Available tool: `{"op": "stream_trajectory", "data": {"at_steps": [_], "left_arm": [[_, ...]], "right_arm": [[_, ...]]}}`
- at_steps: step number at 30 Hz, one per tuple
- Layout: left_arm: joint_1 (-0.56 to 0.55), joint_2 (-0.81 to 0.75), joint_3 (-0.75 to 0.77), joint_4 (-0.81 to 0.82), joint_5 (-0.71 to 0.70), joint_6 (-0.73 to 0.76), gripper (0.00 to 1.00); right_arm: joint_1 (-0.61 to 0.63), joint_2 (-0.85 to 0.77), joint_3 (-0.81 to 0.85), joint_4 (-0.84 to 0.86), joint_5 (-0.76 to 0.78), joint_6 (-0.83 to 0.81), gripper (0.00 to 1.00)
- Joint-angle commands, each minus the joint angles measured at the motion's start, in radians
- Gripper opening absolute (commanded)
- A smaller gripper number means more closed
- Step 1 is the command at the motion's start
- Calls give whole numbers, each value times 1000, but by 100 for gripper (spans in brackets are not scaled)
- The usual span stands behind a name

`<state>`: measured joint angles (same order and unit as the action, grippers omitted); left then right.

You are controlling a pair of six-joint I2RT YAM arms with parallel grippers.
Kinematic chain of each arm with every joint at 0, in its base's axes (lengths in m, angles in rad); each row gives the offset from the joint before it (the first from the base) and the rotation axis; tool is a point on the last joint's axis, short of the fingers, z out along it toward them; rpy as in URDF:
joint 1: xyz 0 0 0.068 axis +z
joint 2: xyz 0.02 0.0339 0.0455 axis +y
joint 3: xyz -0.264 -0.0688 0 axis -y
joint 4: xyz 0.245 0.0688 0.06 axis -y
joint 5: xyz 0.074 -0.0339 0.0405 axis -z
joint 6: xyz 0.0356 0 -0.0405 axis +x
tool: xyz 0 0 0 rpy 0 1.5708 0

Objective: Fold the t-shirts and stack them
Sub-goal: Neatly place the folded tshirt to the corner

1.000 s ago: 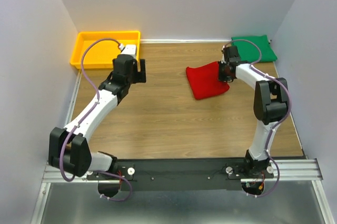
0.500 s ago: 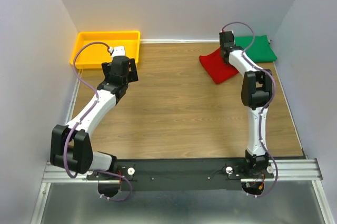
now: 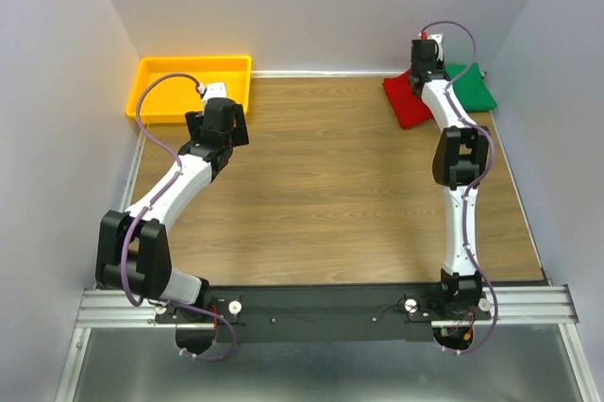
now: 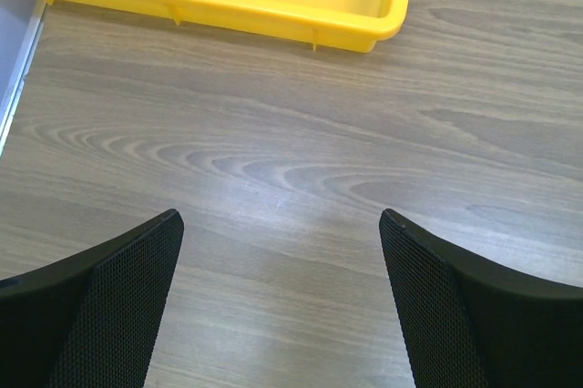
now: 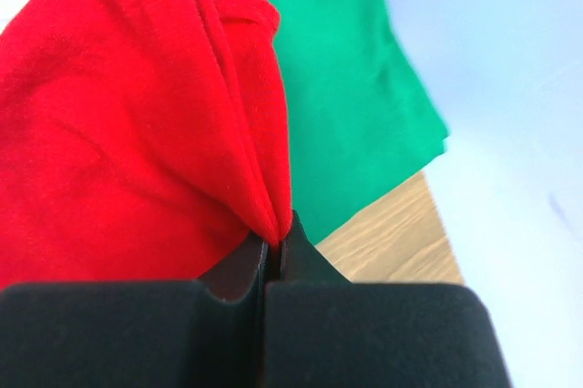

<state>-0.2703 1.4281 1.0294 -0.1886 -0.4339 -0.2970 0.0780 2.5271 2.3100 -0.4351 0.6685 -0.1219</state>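
Note:
My right gripper (image 5: 275, 240) is shut on an edge of the folded red t-shirt (image 5: 137, 151), which hangs from its tips at the far right of the table. In the top view the red t-shirt (image 3: 406, 100) overlaps the left side of the folded green t-shirt (image 3: 472, 87), which lies flat in the far right corner. The green t-shirt (image 5: 346, 106) shows beneath and beyond the red one in the right wrist view. My left gripper (image 4: 278, 224) is open over bare wood, its fingers (image 4: 118, 288) wide apart and holding nothing, near the yellow tray.
A yellow plastic tray (image 3: 151, 91) stands at the far left corner; its near rim (image 4: 273, 28) is just ahead of the left gripper. Grey walls close in the table on the left, back and right.
The right arm has carried the red t-shirt from the middle right of the table back and to the right, up to the green one. The left gripper drew back slightly and stayed open.

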Motion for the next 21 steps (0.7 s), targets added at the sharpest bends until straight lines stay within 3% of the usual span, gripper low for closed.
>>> {"op": "stream_trajectory", "data": {"at_steps": [1,13,21], "left_arm": [[11,18,34,-9,-6,-21,95],[22,83,66,-26,40,-25,94],[26,97,70,-31,38,-27,94]], "right_arm": [[-11,24,61,79,75,-33,1],[-73,47,60,202,114,33,1],[-136,116,97,288,94,16,8]]}}
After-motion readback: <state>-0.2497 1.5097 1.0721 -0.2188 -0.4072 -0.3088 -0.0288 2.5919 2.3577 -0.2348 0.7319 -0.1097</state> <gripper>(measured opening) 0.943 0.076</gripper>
